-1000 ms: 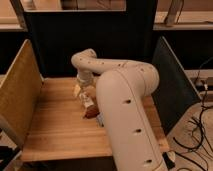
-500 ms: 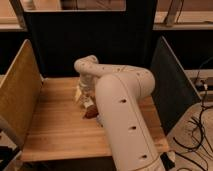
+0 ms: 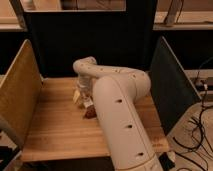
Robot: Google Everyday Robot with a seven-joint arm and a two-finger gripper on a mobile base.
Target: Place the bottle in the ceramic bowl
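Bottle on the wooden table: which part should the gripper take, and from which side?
Grip the middle of its slim body, across the narrow width, coming from above, I would judge. The bottle seems to lie low beside the ceramic bowl, mostly hidden by the arm; the gripper hangs open just over it.

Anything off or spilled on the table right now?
Nothing clearly off. The hand is low over the wooden table, beside a reddish-brown patch, likely the ceramic bowl, mostly hidden behind the arm. No spill shows.
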